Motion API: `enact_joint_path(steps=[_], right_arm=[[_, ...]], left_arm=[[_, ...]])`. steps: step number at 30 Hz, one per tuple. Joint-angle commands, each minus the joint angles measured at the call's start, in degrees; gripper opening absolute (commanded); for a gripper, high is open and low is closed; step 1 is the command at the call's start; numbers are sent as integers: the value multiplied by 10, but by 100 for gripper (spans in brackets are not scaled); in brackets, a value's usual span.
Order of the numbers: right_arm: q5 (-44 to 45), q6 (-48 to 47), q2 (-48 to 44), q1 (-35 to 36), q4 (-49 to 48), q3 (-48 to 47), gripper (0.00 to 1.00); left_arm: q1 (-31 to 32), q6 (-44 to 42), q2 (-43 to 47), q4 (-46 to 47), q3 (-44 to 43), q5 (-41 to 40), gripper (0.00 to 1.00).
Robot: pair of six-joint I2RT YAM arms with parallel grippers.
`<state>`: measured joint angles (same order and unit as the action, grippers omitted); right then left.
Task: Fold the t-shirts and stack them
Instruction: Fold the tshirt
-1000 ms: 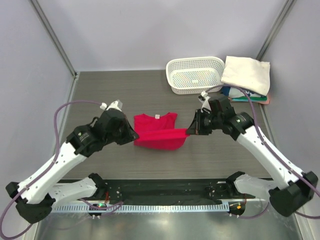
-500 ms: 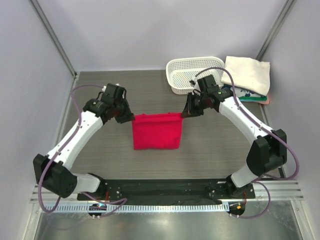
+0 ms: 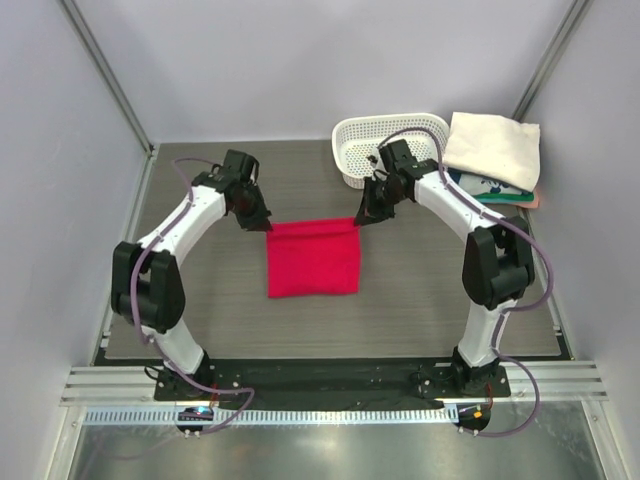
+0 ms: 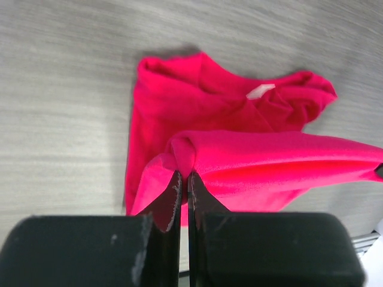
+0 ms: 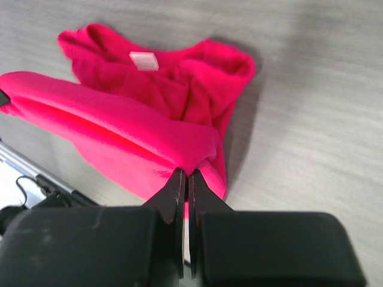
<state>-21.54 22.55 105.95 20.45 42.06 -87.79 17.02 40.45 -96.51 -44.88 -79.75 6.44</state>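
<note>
A crimson-red t-shirt lies mid-table, its near hem carried over to the far side so it forms a rough square. My left gripper is shut on the fold's far left corner, and my right gripper is shut on its far right corner. In the left wrist view the black fingertips pinch a bunched corner of red cloth; the neck label shows on the layer beneath. The right wrist view shows the same: my right gripper clamps a corner of the red t-shirt. A cream-white folded t-shirt tops a stack at the far right.
A white perforated basket stands at the far edge, just behind my right gripper. Under the cream shirt lie teal-printed and pink folded shirts. Grey side walls and metal posts border the dark wood-grain table.
Both grippers carried the red shirt's near hem away from the bases toward the collar, folding it in half. The arms stretched far out over the table.
</note>
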Motion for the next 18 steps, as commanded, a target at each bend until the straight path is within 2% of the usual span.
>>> enact_joint_path(steps=[1,2,4,5,6,7,9,10,12,14,16,17,18], right_arm=[[29,-15,22,-12,-2,-47,1],[29,-15,45,-12,-2,-55,1],[38,-14,66,-14,0,-90,13],[40,-13,91,-15,6,-120,24],[47,-10,101,-20,18,-139,50],[71,-9,115,-23,28,-160,59],[101,-8,139,-24,70,-221,70],[110,-8,138,-25,77,-231,71],[118,-8,103,-25,65,-201,74],[117,-7,64,-23,41,-146,75],[106,-8,0,-23,1,-46,75],[86,-8,-20,-19,-11,23,75],[72,-4,-63,-16,-36,58,75]], left_arm=[[-19,-29,-26,6,-40,1,0],[-22,-30,-45,7,-46,2,1],[-29,-37,-66,7,-72,5,14],[-33,-41,-92,7,-85,6,36],[-36,-46,-107,2,-106,5,46],[-38,-55,-127,-9,-158,5,52],[-43,-70,-182,-64,-232,15,63],[-43,-81,-193,-90,-300,16,64],[-41,-82,-183,-120,-315,17,66],[-42,-71,-146,-96,-257,2,67],[-41,-59,-74,-60,-189,-10,67],[-41,-45,-48,-44,-108,-9,66],[-41,-37,-21,-25,-68,-6,65]])
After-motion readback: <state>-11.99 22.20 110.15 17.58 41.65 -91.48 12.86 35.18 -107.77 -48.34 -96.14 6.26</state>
